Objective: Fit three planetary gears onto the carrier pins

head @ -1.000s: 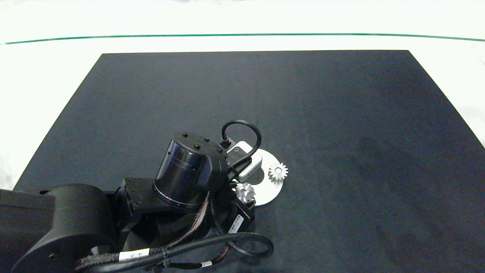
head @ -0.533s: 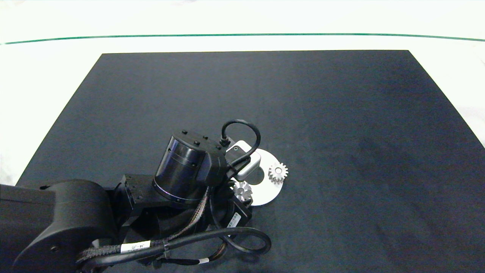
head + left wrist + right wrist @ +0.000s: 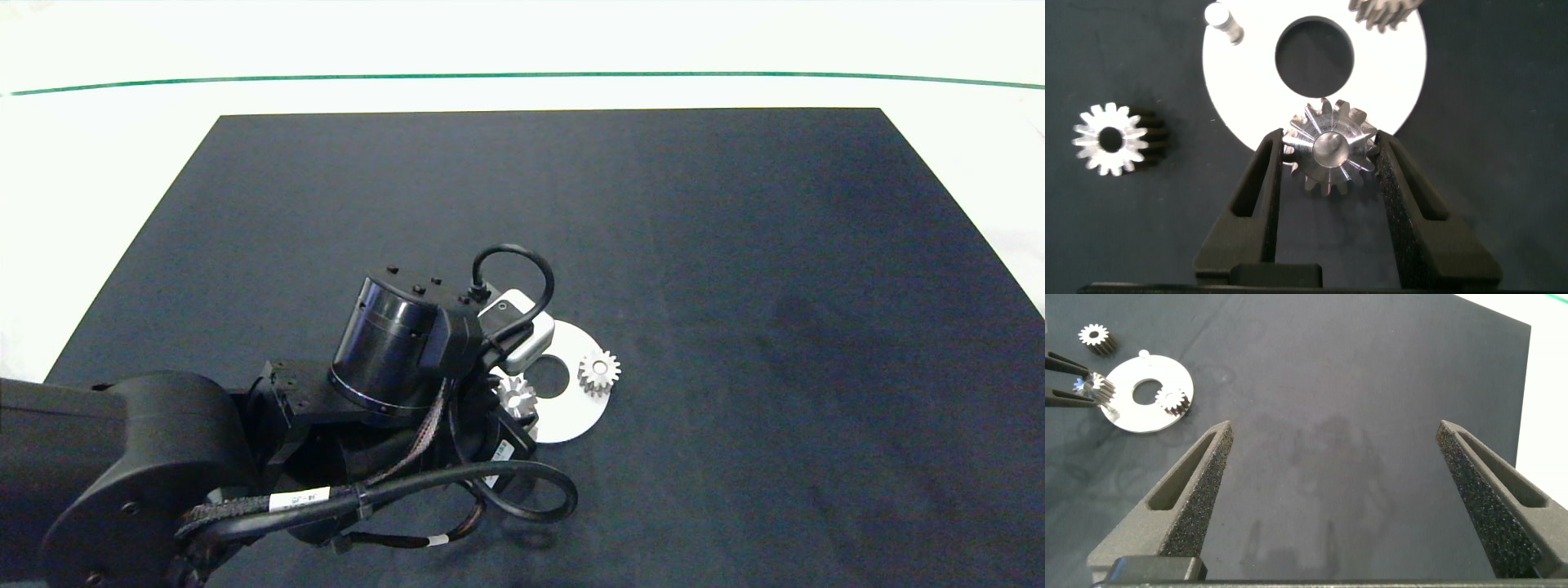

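Left end effector [image 3: 1329,159] closed on a planetary gear [image 3: 1328,155], its fingers flanking the teeth. The gear sits at the white carrier disc's [image 3: 1404,73] 6 o'clock rim as the left wrist view frames it. A second gear [image 3: 599,372] is seated on the disc. The bare carrier pin [image 3: 1223,20] stands at 10 o'clock from the held gear, its axis upright. The third gear [image 3: 1112,139] lies loose on the desk [image 3: 735,245]. Right end effector [image 3: 1339,498] is open, parked well apart.

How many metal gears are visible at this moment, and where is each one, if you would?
3: one gear between the left gripper fingers, one seated on the white disc, one on the mat.
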Available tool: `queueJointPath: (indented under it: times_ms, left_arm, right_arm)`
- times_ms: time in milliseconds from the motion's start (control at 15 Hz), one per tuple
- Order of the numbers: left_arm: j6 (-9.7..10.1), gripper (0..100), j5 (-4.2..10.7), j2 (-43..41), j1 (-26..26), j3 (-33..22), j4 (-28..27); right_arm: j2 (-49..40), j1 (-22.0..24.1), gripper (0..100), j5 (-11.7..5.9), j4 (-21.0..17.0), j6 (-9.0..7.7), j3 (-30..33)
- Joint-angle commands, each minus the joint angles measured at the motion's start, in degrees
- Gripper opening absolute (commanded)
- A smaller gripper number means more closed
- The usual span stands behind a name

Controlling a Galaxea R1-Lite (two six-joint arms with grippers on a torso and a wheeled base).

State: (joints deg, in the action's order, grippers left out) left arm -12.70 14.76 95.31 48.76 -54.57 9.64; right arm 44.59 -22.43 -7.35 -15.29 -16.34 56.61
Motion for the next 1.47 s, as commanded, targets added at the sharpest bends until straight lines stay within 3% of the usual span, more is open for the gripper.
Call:
queueJointPath:
  times_ms: [67, 1467]
  left_arm:
    - [-0.13, 19, 0.09, -0.03, -0.16, 0.07, -0.06]
    - [0.05, 19, 0.09, 0.32, 0.98, 0.86, 0.03]
  right_arm:
    - [-0.3, -0.07, 100, 0.06, -0.09, -0.1, -0.01]
    - [-0.82, -0.07, 100, 0.23, -0.01, -0.1, -0.01]
